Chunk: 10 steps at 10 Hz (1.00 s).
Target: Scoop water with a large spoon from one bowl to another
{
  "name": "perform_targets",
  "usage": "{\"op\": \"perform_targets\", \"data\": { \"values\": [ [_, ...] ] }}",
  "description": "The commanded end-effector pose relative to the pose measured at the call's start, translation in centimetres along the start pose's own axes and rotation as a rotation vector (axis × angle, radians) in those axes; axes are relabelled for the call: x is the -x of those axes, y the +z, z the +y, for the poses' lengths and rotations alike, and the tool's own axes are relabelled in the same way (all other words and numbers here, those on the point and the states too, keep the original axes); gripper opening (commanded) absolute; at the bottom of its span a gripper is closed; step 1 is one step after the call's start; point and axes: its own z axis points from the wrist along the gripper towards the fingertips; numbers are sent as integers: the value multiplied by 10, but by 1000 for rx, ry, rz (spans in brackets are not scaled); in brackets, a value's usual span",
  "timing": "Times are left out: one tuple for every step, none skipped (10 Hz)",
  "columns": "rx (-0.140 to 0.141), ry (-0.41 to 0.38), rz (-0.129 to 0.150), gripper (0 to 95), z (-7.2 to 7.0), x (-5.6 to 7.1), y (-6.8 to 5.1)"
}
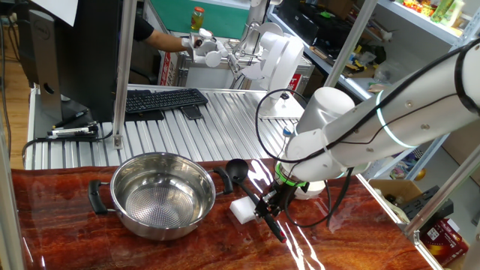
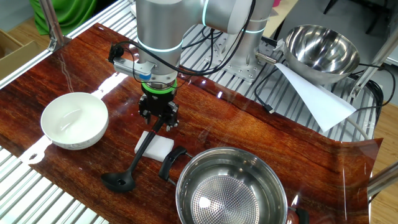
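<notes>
The black large spoon lies on the table with its cup (image 2: 119, 182) beside the steel pot (image 2: 230, 190). Its thin handle (image 2: 144, 151) slopes up across a white block (image 2: 159, 147). My gripper (image 2: 159, 119) points down over the upper part of the handle, with a finger on each side and a gap showing, so it stands open. In one fixed view the spoon's cup (image 1: 237, 170) sits right of the pot (image 1: 161, 195), and the gripper (image 1: 268, 208) straddles the handle. The white bowl (image 2: 74, 119) stands left of the gripper; in one fixed view the arm mostly hides it.
A second steel bowl (image 2: 320, 46) and a white paper sheet (image 2: 317, 99) sit on the ribbed metal surface behind the wooden table. A keyboard (image 1: 161, 100) lies at the back. Cables loop around the arm's base (image 1: 300, 112). A person's arm (image 1: 161, 39) shows far behind.
</notes>
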Motion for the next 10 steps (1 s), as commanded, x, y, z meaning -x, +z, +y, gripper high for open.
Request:
{"op": "perform_targets", "data": {
  "values": [
    [3, -3, -1, 380, 0, 1, 1],
    [3, -4, -2, 380, 0, 1, 1],
    [3, -4, -2, 380, 0, 1, 1],
    [4, -5, -2, 380, 0, 1, 1],
    [4, -6, -3, 380, 0, 0, 2],
    [4, -6, -4, 190, 0, 0, 2],
    [4, -7, -8, 190, 0, 0, 2],
    [3, -8, -10, 190, 0, 0, 2],
    [3, -10, -11, 0, 0, 0, 2],
    [1, -13, -14, 0, 0, 0, 3]
  ]
}}
